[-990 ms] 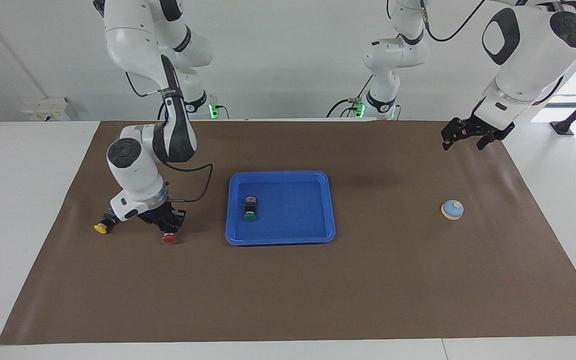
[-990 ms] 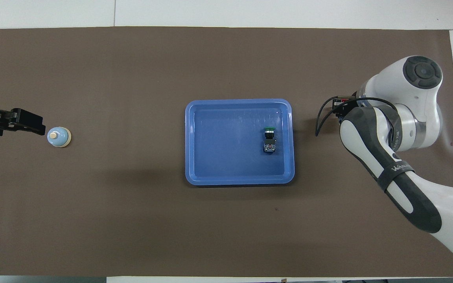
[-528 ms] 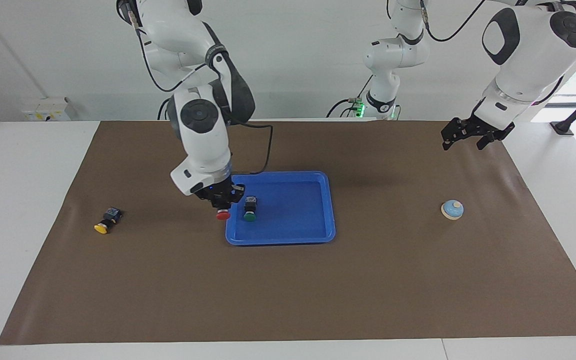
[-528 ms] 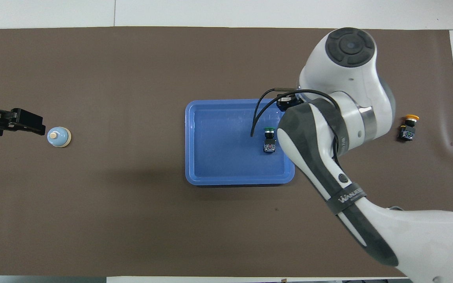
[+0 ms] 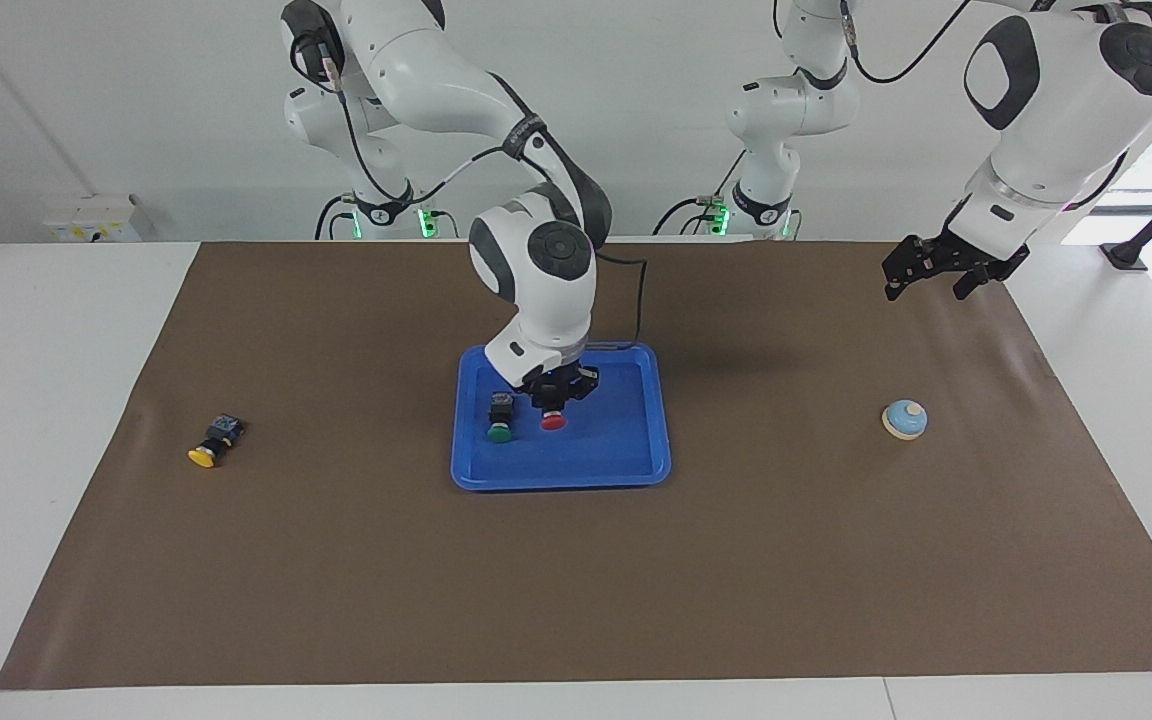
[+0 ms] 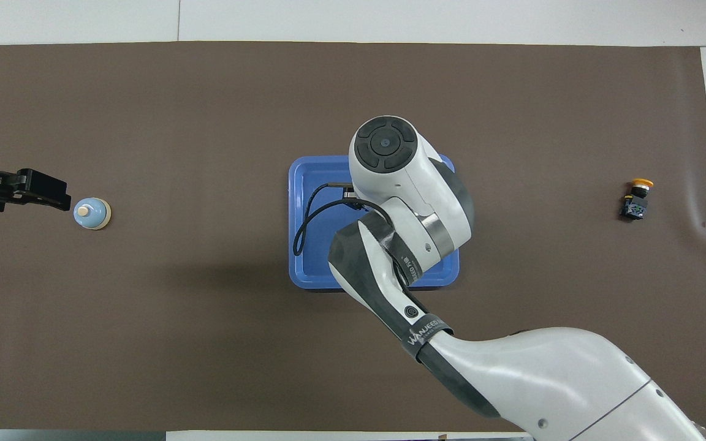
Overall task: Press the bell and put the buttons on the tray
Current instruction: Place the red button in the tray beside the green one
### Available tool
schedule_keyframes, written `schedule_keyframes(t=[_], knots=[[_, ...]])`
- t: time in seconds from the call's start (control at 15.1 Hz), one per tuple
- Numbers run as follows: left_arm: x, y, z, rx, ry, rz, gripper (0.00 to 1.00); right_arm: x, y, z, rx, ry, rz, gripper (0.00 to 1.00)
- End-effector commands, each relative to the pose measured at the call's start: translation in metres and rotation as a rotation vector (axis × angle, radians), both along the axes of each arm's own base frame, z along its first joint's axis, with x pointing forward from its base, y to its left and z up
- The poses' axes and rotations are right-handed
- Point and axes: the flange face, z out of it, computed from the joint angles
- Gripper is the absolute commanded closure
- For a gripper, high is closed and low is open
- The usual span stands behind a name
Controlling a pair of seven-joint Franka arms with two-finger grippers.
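My right gripper (image 5: 555, 404) is shut on the red button (image 5: 553, 422) and holds it at the blue tray (image 5: 561, 482), cap pointing away from the robots. Whether the red button rests on the tray floor I cannot tell. The green button (image 5: 500, 431) lies in the tray right beside it, toward the right arm's end. In the overhead view the right wrist covers both buttons and much of the tray (image 6: 296, 245). The yellow button (image 5: 203, 456) (image 6: 635, 198) lies on the mat at the right arm's end. My left gripper (image 5: 929, 287) (image 6: 46, 197) waits open in the air near the bell (image 5: 905, 419) (image 6: 91, 213).
A brown mat (image 5: 576, 580) covers the table, with white table edge around it. The right arm's forearm (image 6: 512, 367) stretches from the robots' end across the mat to the tray.
The right arm lifted the red button from the mat beside the yellow one and carried it over the tray, next to the green button. The left arm has not moved.
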Motion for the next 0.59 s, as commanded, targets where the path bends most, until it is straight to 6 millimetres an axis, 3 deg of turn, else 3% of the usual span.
schedule_keyframes(t=[0.0, 0.2, 0.33, 0.4, 0.46, 0.53], knots=[[-0.004, 0.001, 0.005, 0.002, -0.001, 0.011, 0.00, -0.010, -0.004, -0.020, -0.008, 0.003, -0.043, 1.00], [-0.004, 0.001, 0.005, 0.002, -0.001, 0.011, 0.00, -0.031, 0.002, -0.031, -0.013, 0.005, -0.052, 1.00], [-0.004, 0.001, 0.005, 0.002, -0.001, 0.011, 0.00, -0.033, -0.001, -0.034, -0.019, 0.013, -0.060, 1.00], [-0.004, 0.001, 0.005, 0.002, -0.001, 0.011, 0.00, -0.033, -0.002, -0.034, -0.023, 0.016, -0.068, 0.89], [-0.004, 0.001, 0.005, 0.002, -0.001, 0.011, 0.00, -0.033, -0.002, -0.033, -0.024, 0.017, -0.071, 0.01], [-0.004, 0.001, 0.005, 0.002, -0.001, 0.011, 0.00, -0.031, -0.002, -0.030, -0.025, 0.016, -0.075, 0.00]])
